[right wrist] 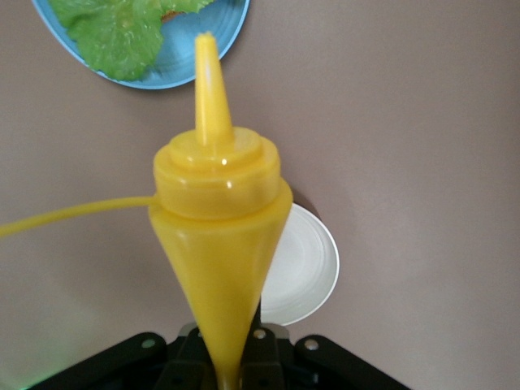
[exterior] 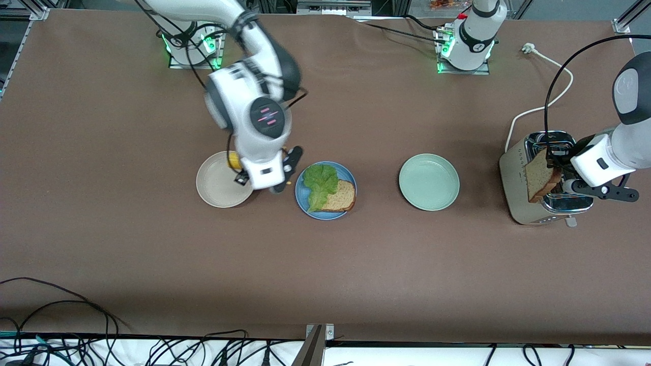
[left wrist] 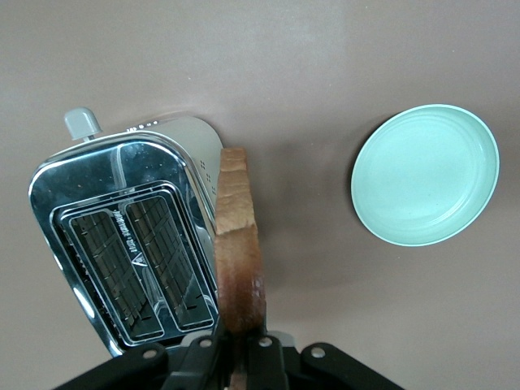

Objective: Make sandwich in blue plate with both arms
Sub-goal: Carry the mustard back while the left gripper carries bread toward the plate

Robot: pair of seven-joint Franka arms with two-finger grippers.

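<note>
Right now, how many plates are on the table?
3: the cream-white plate toward the right arm's end, partly under the right gripper; the blue plate beside it, holding bread and lettuce; the pale green plate near the toaster.

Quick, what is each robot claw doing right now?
Left gripper: closed on a bread slice over the toaster.
Right gripper: closed on the yellow squeeze bottle, over the cream-white plate.
</note>
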